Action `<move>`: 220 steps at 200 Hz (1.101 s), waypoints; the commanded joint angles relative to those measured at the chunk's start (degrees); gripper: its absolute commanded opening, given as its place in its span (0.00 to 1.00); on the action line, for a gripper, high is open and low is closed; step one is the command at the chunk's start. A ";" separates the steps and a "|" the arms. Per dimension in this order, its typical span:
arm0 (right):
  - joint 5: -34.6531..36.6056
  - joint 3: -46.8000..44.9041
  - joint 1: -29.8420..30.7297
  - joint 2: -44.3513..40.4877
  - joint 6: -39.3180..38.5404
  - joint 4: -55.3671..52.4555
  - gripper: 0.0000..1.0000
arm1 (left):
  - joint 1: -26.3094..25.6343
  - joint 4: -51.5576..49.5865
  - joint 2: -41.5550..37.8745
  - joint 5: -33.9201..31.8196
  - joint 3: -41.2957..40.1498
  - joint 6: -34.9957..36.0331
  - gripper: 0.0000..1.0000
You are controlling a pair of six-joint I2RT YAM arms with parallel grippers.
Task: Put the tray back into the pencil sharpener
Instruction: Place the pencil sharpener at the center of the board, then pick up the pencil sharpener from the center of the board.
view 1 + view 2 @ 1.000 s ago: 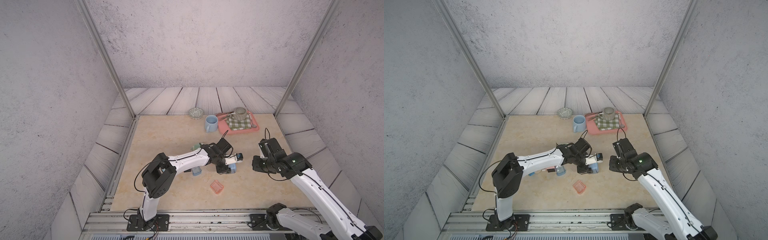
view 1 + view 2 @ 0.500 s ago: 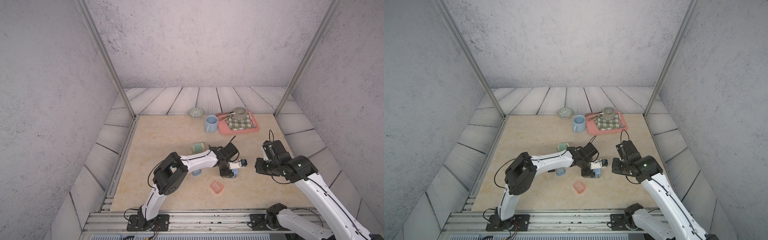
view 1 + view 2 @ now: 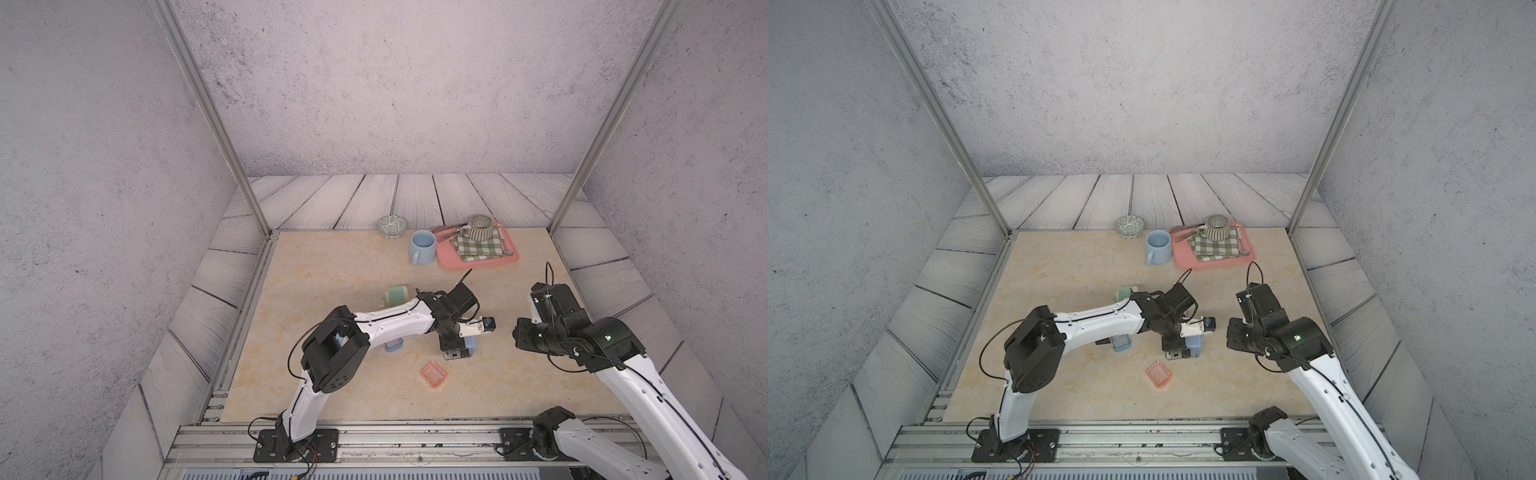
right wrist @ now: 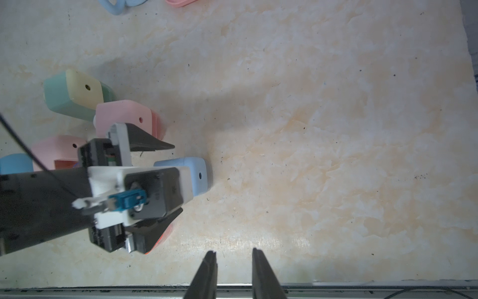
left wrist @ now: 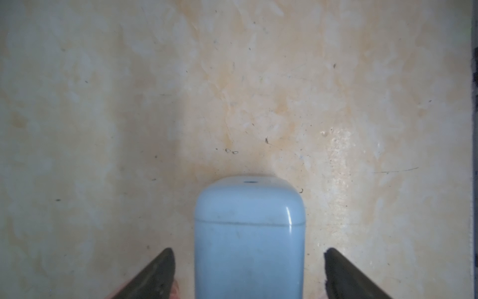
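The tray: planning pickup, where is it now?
In both top views the tray lies on the tabletop, just robot-side of the blue sharpener at the left end effector.

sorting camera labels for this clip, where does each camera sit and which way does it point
Top views: high behind the arms, looking down and forward over the table; the left arm and right arm show.
Left wrist: on the left arm, looking down on the blue sharpener between the open left fingers.
Right wrist: on the right arm, looking down at the table; the right fingers show.
Shared: all four show the blue sharpener.
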 commanded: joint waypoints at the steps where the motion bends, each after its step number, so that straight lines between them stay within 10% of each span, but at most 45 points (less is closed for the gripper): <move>1: 0.76 -0.54 -0.26 -0.72 -0.59 -0.63 0.28 | -0.22 0.16 -6.85 1.40 -1.47 -0.69 0.99; 69: -4.98 -2.64 -0.27 0.33 -2.60 4.07 0.30 | 1.16 1.39 -30.27 -10.68 -15.50 -11.51 0.99; 123: -4.48 -3.44 -0.29 1.07 -2.78 5.58 0.31 | 15.71 -9.81 -46.18 -18.44 -26.74 -19.81 0.99; 220: -5.08 -3.88 -0.26 1.99 -1.91 6.01 0.31 | 34.45 -22.35 -32.46 -17.54 -27.42 -14.91 0.99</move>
